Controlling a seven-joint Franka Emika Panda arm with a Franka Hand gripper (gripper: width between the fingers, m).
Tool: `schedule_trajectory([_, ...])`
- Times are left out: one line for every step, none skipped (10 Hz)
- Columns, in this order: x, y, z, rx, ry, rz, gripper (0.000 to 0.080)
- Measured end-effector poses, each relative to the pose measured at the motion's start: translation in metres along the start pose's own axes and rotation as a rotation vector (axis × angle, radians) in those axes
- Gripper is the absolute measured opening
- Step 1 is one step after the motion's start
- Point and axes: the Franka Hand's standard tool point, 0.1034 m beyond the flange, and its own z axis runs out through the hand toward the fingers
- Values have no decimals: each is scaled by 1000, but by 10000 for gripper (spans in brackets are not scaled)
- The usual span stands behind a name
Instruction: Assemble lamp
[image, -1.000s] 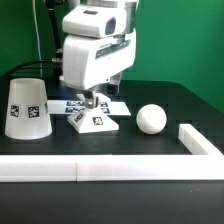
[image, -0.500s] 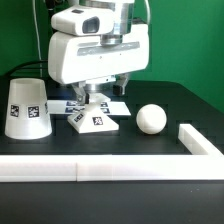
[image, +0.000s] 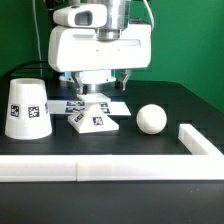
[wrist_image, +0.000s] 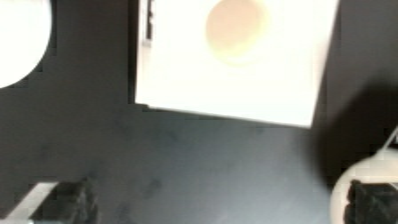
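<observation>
In the exterior view the flat square base (image: 96, 119) lies on the black table (image: 175, 105), a black tag on the face turned to the camera. The gripper (image: 103, 93) hangs above the table just beside the base, its broad white body on top and its two dark fingers (image: 88, 94) reaching down short of the base's top; nothing hangs from them. The cone shade (image: 27, 108) stands on its wide end well to the exterior view's left of the base, apart from it and tags outward. The ball-topped bulb (image: 151, 118) rests on the table to the exterior view's right of the base, near it but not touching. The marker board (image: 62, 103) lies flat just behind the base and shows on either side of it. A long white rail (image: 100, 170) runs across the table in front of the base, nearer the camera, with a short white arm at its far right end. In the wrist view the base (wrist_image: 231, 75) shows as a white square with a round socket in it. The gripper (wrist_image: 214, 200) is spread wide: its fingertips (wrist_image: 377, 190) sit far apart at opposite sides, only bare dark table (wrist_image: 178, 160) lies between them, and they grasp nothing and do not touch the base.
</observation>
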Motion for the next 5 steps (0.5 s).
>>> schedule_trajectory([3, -1, 0, 0, 1, -4, 699])
schedule_trajectory([3, -1, 1, 0, 1, -6, 699])
schedule_trajectory([3, -1, 1, 1, 0, -6, 699])
schedule_trajectory([2, -1, 1, 1, -1, -6, 699])
schedule_trajectory([0, 3, 2, 5, -3, 10, 699])
